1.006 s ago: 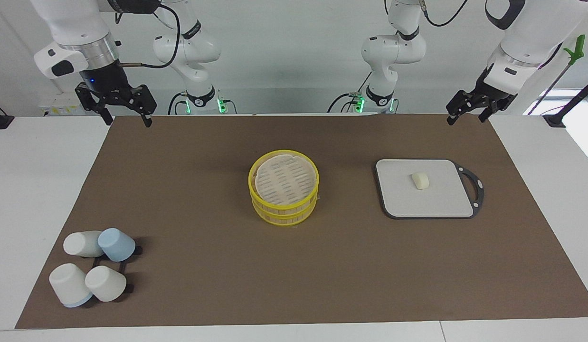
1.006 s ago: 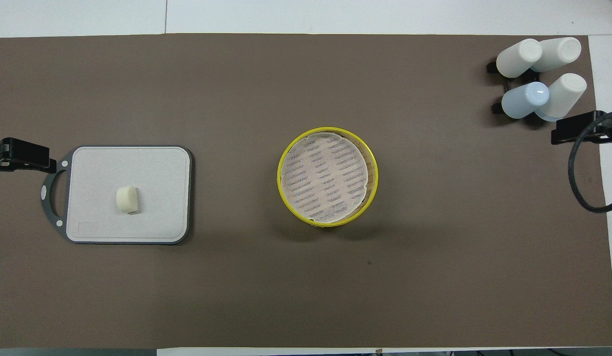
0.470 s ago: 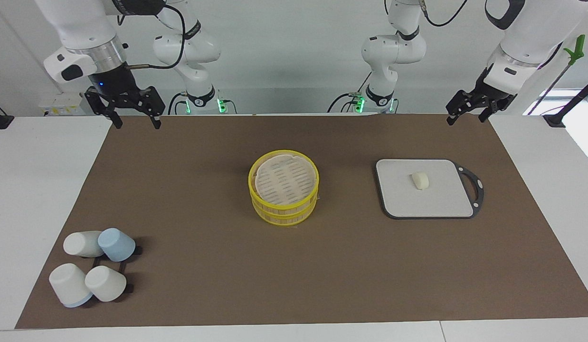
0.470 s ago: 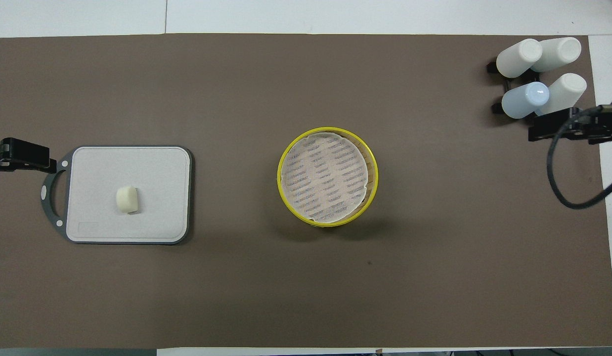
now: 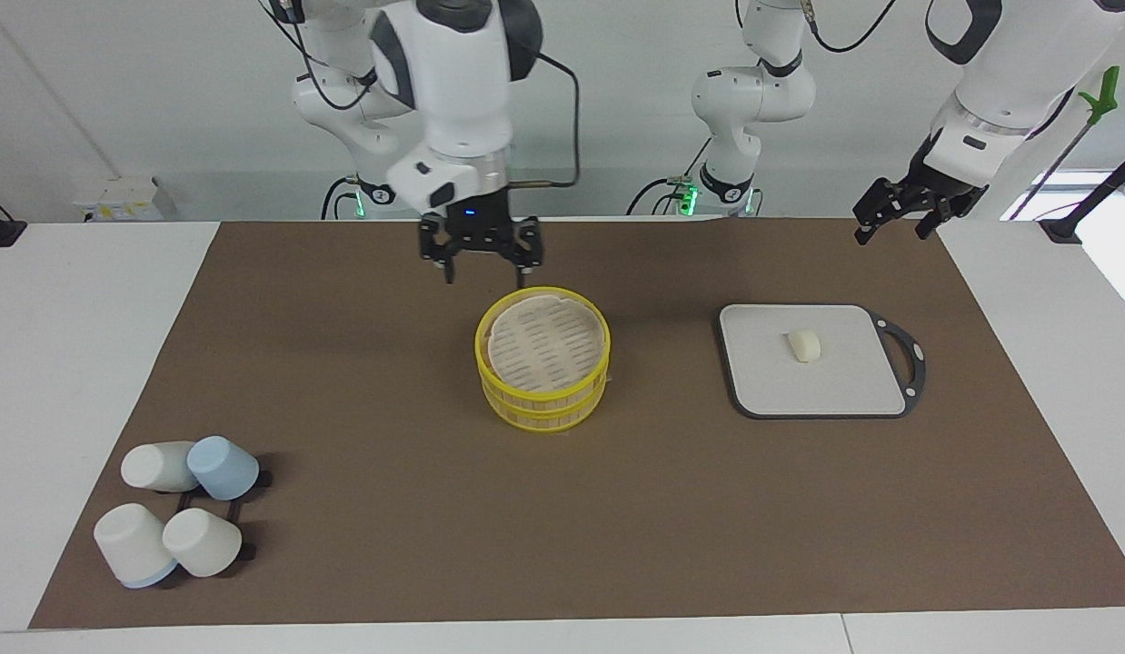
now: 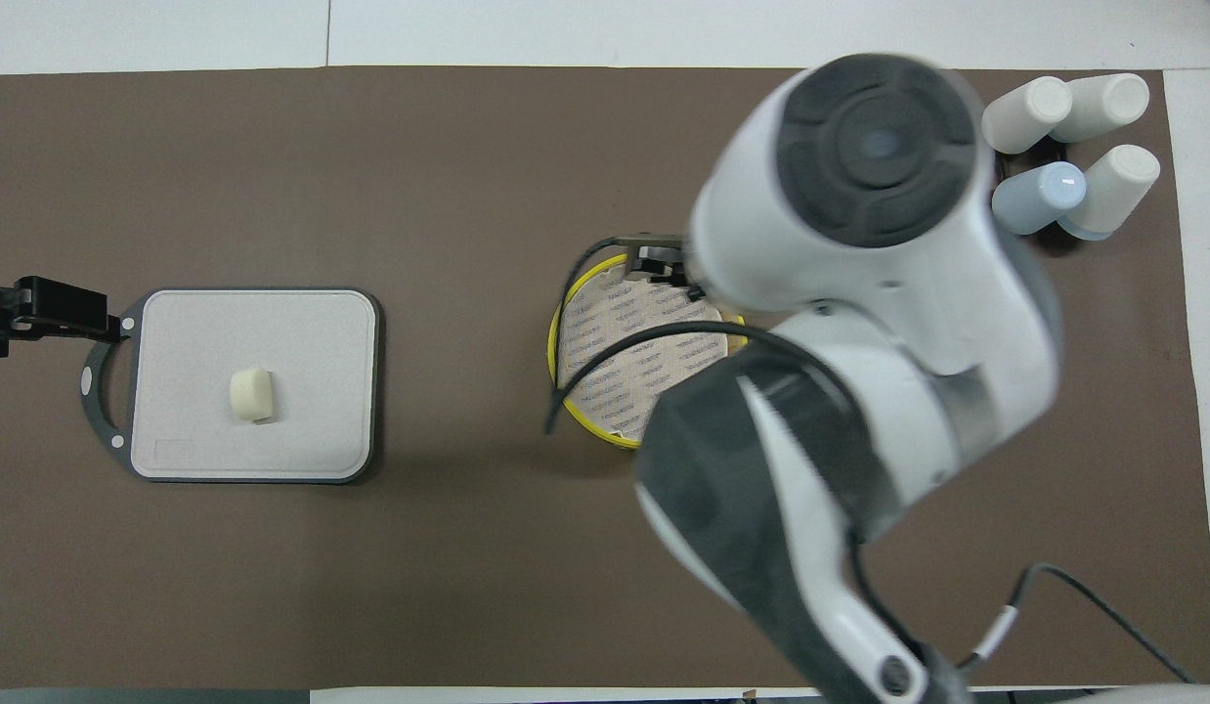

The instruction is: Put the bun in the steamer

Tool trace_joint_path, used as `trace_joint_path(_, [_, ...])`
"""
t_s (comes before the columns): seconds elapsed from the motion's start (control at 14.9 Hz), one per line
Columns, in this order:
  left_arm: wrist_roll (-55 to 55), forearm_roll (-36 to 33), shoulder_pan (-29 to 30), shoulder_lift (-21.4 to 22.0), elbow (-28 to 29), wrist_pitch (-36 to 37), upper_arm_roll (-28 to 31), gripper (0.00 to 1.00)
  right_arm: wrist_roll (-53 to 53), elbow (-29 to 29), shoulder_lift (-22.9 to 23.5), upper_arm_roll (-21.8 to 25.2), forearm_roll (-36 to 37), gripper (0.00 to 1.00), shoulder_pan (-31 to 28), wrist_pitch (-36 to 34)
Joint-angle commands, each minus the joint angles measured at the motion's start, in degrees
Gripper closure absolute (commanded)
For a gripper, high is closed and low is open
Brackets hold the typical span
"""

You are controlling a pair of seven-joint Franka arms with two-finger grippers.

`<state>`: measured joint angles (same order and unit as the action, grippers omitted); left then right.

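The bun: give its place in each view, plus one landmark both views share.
Facing view: the bun lies on the grey board, toward the left arm's end of the table.
Overhead view: the bun lies on the same board.
Shared landmark: the steamer at mid-table.

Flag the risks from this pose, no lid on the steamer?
1. The right gripper, open, hangs over the steamer edge farthest from the robots, off the centre of the paper liner; a descent there might clip the yellow rim and shove the basket.
2. The paper liner looks flat and loose, so it may slip.
3. The bun sits loose on the grey board; the left gripper, waiting near the mat edge, could roll it when pinching.
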<state>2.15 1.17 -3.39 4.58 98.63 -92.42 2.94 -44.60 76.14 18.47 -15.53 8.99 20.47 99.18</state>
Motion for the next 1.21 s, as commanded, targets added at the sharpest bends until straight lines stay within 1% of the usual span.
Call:
trace_joint_path(0.0, [-1.63, -0.99, 1.10, 5.78, 15.42, -10.82, 0.14, 0.00, -6.02, -7.33, 8.68, 0.06, 3.56, 0.00, 5.08, 3.02])
trace_joint_path(0.13, [-1.71, -0.99, 1.80, 5.88, 22.72, -18.28, 0.14, 0.00, -6.37, -6.37, 10.52, -0.20, 5.59, 0.00, 6.07, 5.57])
trace_joint_path(0.2, [-1.63, -0.99, 1.81, 4.92, 25.27, -21.80, 0.14, 0.00, -7.77, -5.05, 11.66, -0.20, 5.68, 0.00, 6.59, 7.85])
trace_joint_path(0.27, [-1.54, -0.99, 1.72, 3.52, 27.91, -25.32, 0.05, 0.00, -9.35, -2.60, 12.55, -0.29, 5.68, 0.00, 6.51, 11.35])
trace_joint_path(0.34, [-1.19, -0.99, 1.72, 2.55, 30.98, -29.70, 0.05, 0.00, -9.54, 1.95, 12.12, -0.29, 5.34, 0.00, 6.07, 16.26])
trace_joint_path(0.4, [-1.10, -0.99, 1.72, 2.02, 33.62, -33.57, 0.05, 0.00, -9.54, 6.52, 10.64, -0.29, 5.16, 0.00, 5.63, 20.14])
trace_joint_path(0.47, [-1.10, -0.99, 1.72, 0.97, 35.65, -36.83, 0.05, 0.00, -9.54, 9.61, 9.58, -0.29, 5.16, 0.00, 5.37, 22.87])
trace_joint_path(0.6, [-0.57, -0.91, 1.11, -2.19, 37.16, -41.85, -0.04, 0.00, -9.54, 12.18, 8.61, -0.37, 5.16, 0.00, 5.80, 23.78])
trace_joint_path(0.74, [-0.48, -0.90, 0.84, -4.04, 37.25, -43.71, -0.13, 0.00, -9.54, 13.93, 7.90, -0.37, 5.24, 0.00, 6.15, 23.78])
trace_joint_path(0.94, [1.01, -0.82, -0.39, -4.67, 38.04, -46.09, -0.13, 0.00, -9.63, 17.10, 6.41, -0.37, 5.33, 0.00, 7.73, 24.22])
trace_joint_path(1.01, [1.01, -0.82, -0.39, -4.93, 38.57, -47.14, -0.13, 0.03, -9.54, 17.11, 6.23, -0.37, 5.25, 0.00, 7.74, 23.96])
trace_joint_path(1.14, [0.92, -0.82, -0.39, -5.46, 39.10, -49.34, -0.13, 0.16, -9.45, 17.37, 6.14, -0.37, 5.33, 0.01, 7.83, 23.69])
